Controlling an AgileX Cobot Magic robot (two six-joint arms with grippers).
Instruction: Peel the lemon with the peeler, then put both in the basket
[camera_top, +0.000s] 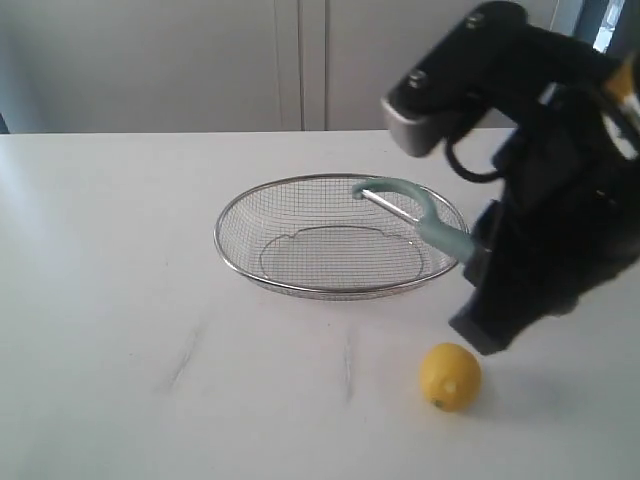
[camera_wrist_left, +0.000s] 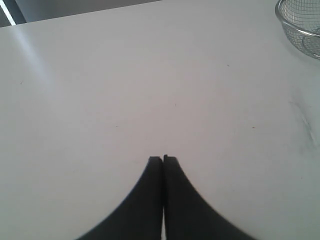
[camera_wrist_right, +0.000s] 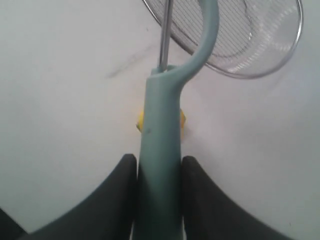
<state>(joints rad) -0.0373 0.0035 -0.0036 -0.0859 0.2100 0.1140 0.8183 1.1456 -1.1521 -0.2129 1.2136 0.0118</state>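
The white desk (camera_top: 100, 300) spreads wide around the basket (camera_top: 330, 291), a shallow oval of silver wire mesh with a thick metal rim, lying flat and holding nothing on its floor. My right arm (camera_top: 540, 230) is a dark bulk just beside the basket's right end in the exterior view. Its right jaws stand narrow, clamped on the handle of the peeler (camera_top: 437, 232), one black finger (camera_wrist_right: 115, 200) pressed on each side of the pale teal plastic. The peeler reaches out from the jaws toward the basket, and its looped head and metal blade hang above the basket's right part, over the mesh and clear of it. The lemon (camera_top: 450, 376), small and bright yellow, rests on the desk on the camera side of the basket, near its right end and apart from the rim. From my right wrist it shows only as yellow slivers on both sides of the peeler handle. My left jaws are pressed together on nothing, above bare desk, with only an edge of the basket in that wrist view.
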